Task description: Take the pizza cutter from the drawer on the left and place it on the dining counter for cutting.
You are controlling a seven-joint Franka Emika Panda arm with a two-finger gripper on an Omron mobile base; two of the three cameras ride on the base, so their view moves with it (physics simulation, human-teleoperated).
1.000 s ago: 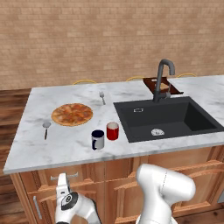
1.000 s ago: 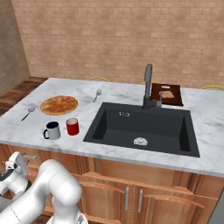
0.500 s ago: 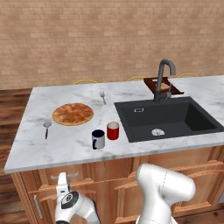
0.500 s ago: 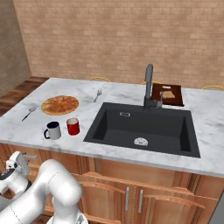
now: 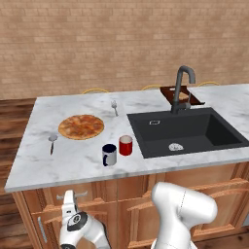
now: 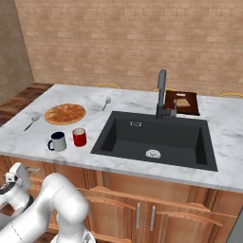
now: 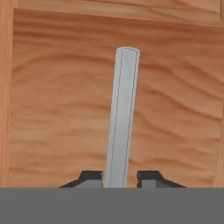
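The drawer [image 5: 48, 214] is closed under the left end of the dining counter [image 5: 73, 163], so the pizza cutter is hidden. My gripper [image 5: 68, 198] reaches low against the drawer front, also seen from the other side as gripper [image 6: 20, 173]. In the hand view the silver bar handle [image 7: 121, 118] runs up from between my two dark fingertips [image 7: 92, 178]. They stand either side of it over the reddish-brown drawer front [image 7: 57, 109]. The gripper [image 7: 120, 180] is open around that handle.
On the counter lie a pizza [image 5: 80, 126], a grey round-headed utensil [image 5: 51, 142], a fork [image 5: 115, 107], a white and dark blue mug [image 5: 109, 154] and a red cup [image 5: 125, 145]. A black sink [image 5: 187, 131] with a faucet [image 5: 181, 87] sits to the right, with a brown board [image 5: 181, 95] behind it.
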